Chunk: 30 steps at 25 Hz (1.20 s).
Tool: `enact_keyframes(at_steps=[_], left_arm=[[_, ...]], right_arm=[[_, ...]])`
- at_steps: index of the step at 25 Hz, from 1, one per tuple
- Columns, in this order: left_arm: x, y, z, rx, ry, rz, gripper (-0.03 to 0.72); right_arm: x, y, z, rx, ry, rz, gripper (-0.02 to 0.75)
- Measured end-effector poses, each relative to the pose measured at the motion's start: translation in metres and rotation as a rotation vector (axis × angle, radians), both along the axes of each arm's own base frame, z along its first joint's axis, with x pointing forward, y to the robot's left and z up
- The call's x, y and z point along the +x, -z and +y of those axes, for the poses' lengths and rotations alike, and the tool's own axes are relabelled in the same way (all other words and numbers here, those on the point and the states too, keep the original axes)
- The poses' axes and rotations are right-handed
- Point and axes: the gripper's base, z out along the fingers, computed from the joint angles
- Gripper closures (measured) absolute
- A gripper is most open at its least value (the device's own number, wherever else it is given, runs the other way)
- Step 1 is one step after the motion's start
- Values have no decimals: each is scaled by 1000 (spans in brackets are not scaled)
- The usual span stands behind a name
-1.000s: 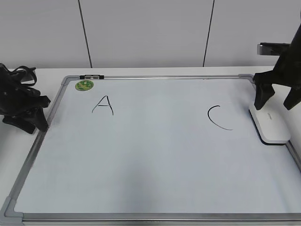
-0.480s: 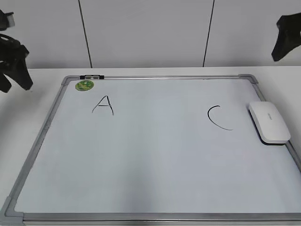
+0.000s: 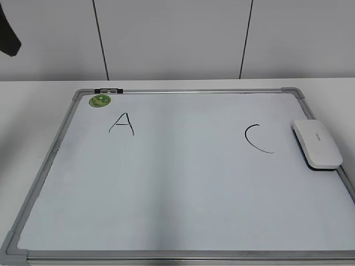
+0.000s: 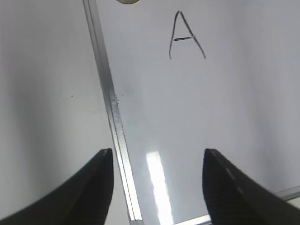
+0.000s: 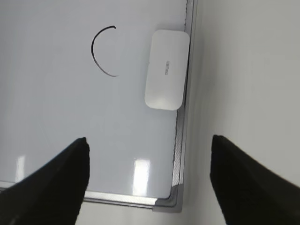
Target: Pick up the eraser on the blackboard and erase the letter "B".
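You'll see both arms have lifted clear, fingers apart, leaving the eraser [image 3: 317, 143] flat at the whiteboard [image 3: 183, 92] right edge beside the "C" [image 3: 256, 138], no "B" visible: task looks finished.

Your right gripper [image 5: 149, 180] has let go of the eraser [image 3: 317, 144] and lifted out of the exterior view, jaws apart. Your left gripper [image 4: 157, 187] rose too, high over the whiteboard [image 3: 66, 119] edge.

Both pincers [image 4: 157, 187] [image 5: 150, 183] agape, aloft.
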Motion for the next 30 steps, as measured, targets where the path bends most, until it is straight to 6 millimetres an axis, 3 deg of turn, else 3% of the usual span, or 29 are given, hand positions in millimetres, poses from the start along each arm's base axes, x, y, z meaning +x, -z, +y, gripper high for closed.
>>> enact_keyframes(at_steps=[1,2,7,12,15,22,27,30], left_arm=[[-25,-16,-5,-9,14,-43,246],[-37,-21,-5,-14,14,-54,246],[-112,-29,-1,-22,22,-96,246],[-186,-17,13,9,18,-154,246],[-220,-4,19,22,15,-190,246],[-268,38,29,53,10,-215,246],[-281,75,33,78,6,-170,246],[-283,88,34,79,-1,-180,246]], right_arm=[[-13,-1,0,-5,1,-9,143],[-25,1,1,-6,1,-9,143],[-86,7,5,6,31,-48,143],[-136,21,9,44,70,-93,143],[-163,29,11,57,77,-131,143],[-201,47,11,32,84,-197,145],[-213,69,7,-14,108,-181,145],[-218,88,4,-43,124,-146,145]])
